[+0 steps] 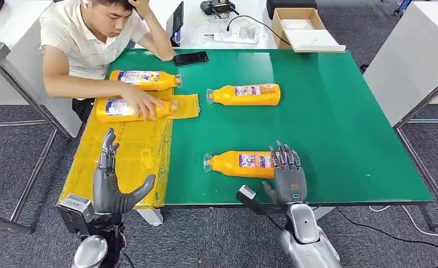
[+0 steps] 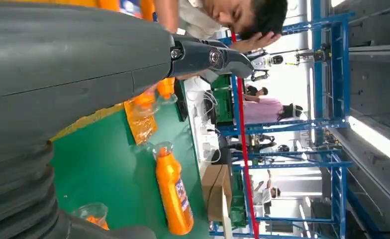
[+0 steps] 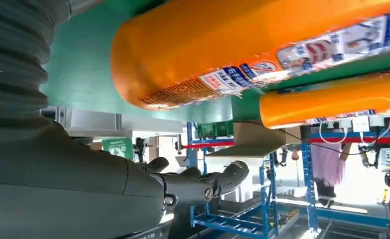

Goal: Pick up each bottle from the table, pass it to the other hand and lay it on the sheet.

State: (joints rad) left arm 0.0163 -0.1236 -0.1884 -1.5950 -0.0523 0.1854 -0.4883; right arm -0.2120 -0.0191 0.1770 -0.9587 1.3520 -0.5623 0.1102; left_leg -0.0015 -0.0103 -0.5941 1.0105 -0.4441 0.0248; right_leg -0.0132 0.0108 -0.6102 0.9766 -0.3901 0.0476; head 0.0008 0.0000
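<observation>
Hovering open-fingered, the right hand sits at the base of the nearest orange plastic bottle; at nine o'clock, the left hand spreads empty over the yellow sheet.

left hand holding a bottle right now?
No. In the head view the left hand hangs open over the yellow sheet with nothing in it; the bottle on that sheet lies under a person's hand.

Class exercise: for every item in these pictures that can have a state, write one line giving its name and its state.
Near bottle: lying on the table, right hand beside its base.
Far bottle: lying on the table, untouched.
Two bottles at the sheet: lying, one under a person's hand.
Left hand: open, over the sheet.
Right hand: open, holding nothing.
Phone: screen dark.
Box: open.
</observation>
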